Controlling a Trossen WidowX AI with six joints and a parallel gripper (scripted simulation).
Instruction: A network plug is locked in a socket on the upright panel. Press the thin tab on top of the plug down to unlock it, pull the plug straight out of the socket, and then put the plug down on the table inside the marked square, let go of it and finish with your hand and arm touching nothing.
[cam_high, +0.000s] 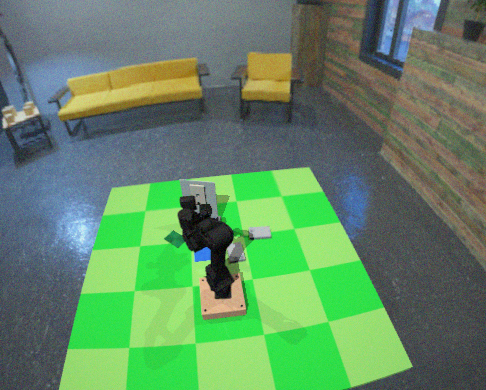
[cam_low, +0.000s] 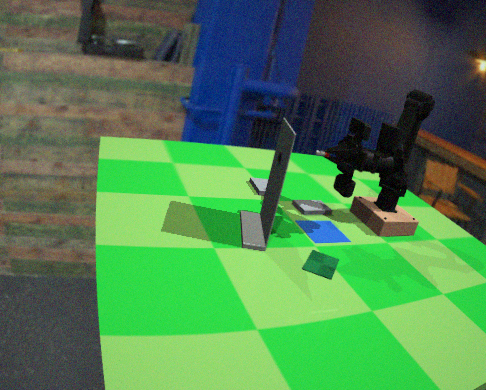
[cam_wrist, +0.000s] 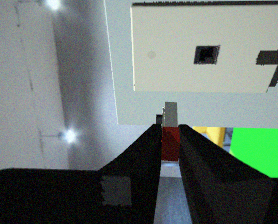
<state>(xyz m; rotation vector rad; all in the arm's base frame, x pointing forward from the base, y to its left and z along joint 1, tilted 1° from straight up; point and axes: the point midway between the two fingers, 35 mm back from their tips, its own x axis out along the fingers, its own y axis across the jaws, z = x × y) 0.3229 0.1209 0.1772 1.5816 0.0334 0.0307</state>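
Note:
The plug (cam_low: 321, 153) (cam_wrist: 170, 142), with a grey front and a red part, is pinched between the fingers of my gripper (cam_low: 331, 154) (cam_wrist: 169, 132). It is out of the socket (cam_wrist: 206, 54), whose dark opening shows in the pale plate on the upright panel (cam_high: 213, 199) (cam_low: 281, 170) (cam_wrist: 120, 75). In the exterior view there is a gap between plug and panel, and the plug is high above the table. The blue square (cam_high: 202, 255) (cam_low: 325, 232) lies flat between panel and arm base. In the top view the arm hides the fingertips and plug.
Two low grey blocks (cam_high: 260, 232) (cam_high: 236, 253) (cam_low: 259, 185) (cam_low: 312, 207) lie on the table to one side of the blue square. A dark green tile (cam_high: 174, 239) (cam_low: 320, 264) lies on the other side. The arm stands on a wooden base (cam_high: 223, 300) (cam_low: 385, 220).

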